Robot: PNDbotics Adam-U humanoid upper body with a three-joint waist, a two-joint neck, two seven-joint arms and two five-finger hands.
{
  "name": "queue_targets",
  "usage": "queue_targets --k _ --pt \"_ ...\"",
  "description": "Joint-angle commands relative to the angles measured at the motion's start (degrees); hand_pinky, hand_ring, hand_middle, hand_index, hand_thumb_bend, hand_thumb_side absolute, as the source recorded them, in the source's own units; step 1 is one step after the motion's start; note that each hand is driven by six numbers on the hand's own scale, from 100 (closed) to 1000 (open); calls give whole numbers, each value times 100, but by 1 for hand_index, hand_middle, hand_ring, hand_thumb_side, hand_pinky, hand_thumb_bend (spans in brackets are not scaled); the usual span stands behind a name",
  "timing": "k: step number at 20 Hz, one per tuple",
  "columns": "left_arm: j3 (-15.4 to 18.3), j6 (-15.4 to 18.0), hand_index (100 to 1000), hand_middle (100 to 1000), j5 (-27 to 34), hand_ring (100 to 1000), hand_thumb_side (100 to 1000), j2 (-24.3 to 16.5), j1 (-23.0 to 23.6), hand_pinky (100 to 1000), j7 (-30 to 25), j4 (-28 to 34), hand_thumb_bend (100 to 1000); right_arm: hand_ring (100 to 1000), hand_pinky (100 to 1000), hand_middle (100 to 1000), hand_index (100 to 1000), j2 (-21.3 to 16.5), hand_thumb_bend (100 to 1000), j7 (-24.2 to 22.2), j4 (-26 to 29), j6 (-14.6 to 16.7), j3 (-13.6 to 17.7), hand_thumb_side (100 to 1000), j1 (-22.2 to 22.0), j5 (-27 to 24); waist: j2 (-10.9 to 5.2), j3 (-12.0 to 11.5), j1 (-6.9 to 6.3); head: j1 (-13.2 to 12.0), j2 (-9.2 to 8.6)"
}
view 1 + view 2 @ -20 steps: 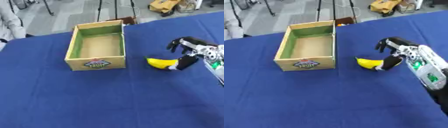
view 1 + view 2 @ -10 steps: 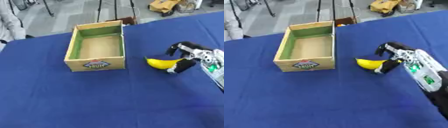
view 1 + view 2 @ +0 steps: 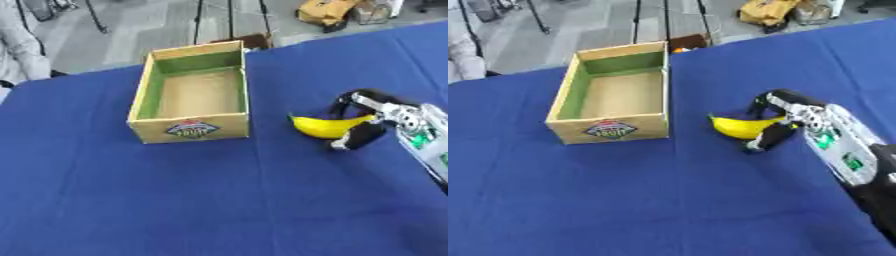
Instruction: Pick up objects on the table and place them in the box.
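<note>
Table (image 3: 175, 210): You see a blue cloth over the whole table. It fills most of both views.
Box (image 3: 188, 127): Your box sits on the left part of the table, toward the far side. It is cardboard, open on top, with green inside walls and a brown floor. Nothing shows inside it. A diamond-shaped sticker is on its near wall.
Banana (image 3: 324, 126): Your banana is yellow and lies on the cloth just right of the box, not touching it. Its left tip points at the box's near right corner. Its right end is between your open fingers.
Right hand (image 3: 785, 122): Your right hand comes in from the right side, low over the table. Its fingers (image 3: 765, 100) curl over the far side of the banana and its thumb (image 3: 765, 140) is at the near side, but the hand is open, not clamped on the banana. The banana is resting on the cloth.
Right arm (image 3: 842, 155): Your arm is grey and black, with small green lights on it. It runs from the hand to the near right corner.
Left hand: It shows in neither view.
</note>
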State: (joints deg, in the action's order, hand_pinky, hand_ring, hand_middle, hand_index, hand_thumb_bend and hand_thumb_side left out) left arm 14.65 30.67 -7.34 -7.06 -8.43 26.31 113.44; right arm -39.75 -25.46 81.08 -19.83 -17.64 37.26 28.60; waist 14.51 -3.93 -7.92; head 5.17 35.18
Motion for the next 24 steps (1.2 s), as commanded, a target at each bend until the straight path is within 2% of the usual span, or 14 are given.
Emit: queue_targets --k 1,5,8,11,24 --pt "-13 3 741 666 21 637 872 -50 -23 313 -19 115 100 982 715 618 747 -59 577 15 -46 18 -13 161 105 -104 -71 -17 22 17 -52" --pt "-16 2 741 666 23 637 871 -43 -20 312 -26 115 100 978 712 608 741 -49 506 61 -97 19 -35 183 139 -153 -65 -19 17 21 -46" --pt "-18 3 740 666 27 637 871 -41 -23 311 -31 115 100 975 710 604 735 -45 409 80 -130 26 -67 198 171 -181 -64 -21 18 21 -43" --pt "-18 3 740 666 29 637 870 -39 -20 311 -33 115 100 971 705 596 728 -43 353 79 -176 36 -104 204 203 -206 -63 -28 16 22 -42" --pt "-25 3 739 665 35 637 867 -28 -29 310 -47 115 100 948 682 550 686 -35 237 32 -327 79 -229 205 312 -264 -48 -40 10 30 -56"
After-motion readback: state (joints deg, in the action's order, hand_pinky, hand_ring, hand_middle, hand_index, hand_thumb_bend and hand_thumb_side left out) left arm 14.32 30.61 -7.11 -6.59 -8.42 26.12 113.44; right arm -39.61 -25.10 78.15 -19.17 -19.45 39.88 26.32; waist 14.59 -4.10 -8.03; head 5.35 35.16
